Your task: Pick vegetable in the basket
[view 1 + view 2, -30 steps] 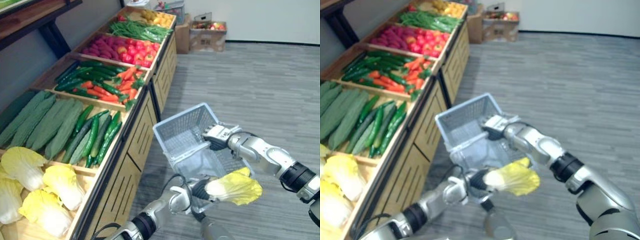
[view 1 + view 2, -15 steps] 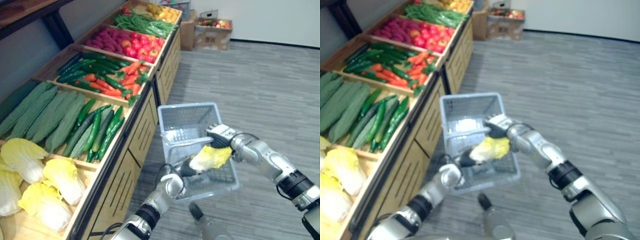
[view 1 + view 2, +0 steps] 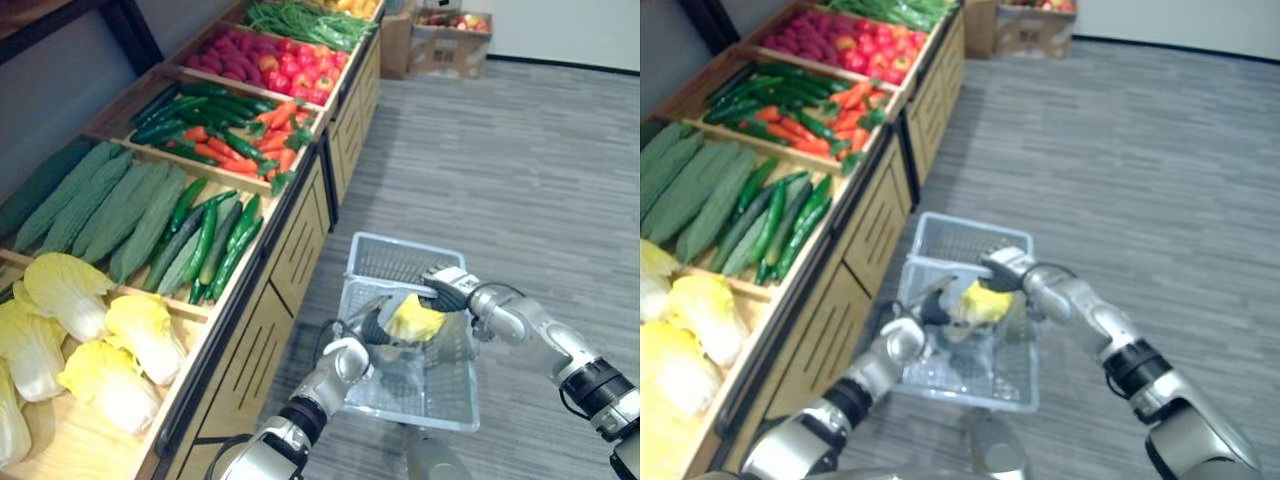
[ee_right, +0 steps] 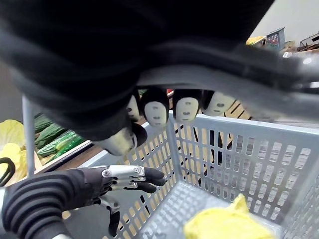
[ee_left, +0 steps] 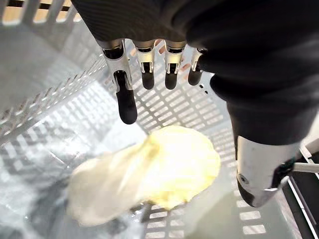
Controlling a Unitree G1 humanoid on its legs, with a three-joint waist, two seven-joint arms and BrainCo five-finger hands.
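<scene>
Cabbage (image 3: 415, 318) is lying on the basket (image 3: 392, 243) floor, so the drop looks done to me. Left hand (image 3: 368, 322) hovers just above it, fingers (image 5: 124, 102) straight and spread, touching nothing. Right hand (image 3: 447, 282), at the basket's 1 o'clock, is curled round the handle (image 4: 259, 63). Next move, I'd guess: lift the left hand straight up, clear of the rim. The stand (image 3: 290, 250) edge sits close at 9 o'clock, with open floor (image 3: 520, 170) from 12 to 5.

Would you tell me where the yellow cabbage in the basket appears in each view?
Left eye view: cabbage right of centre, in the basket.
Right eye view: cabbage near centre.
Left wrist view: cabbage beyond the left hand.
Right wrist view: cabbage on the basket's floor.
Shared landmark: the basket.
</scene>
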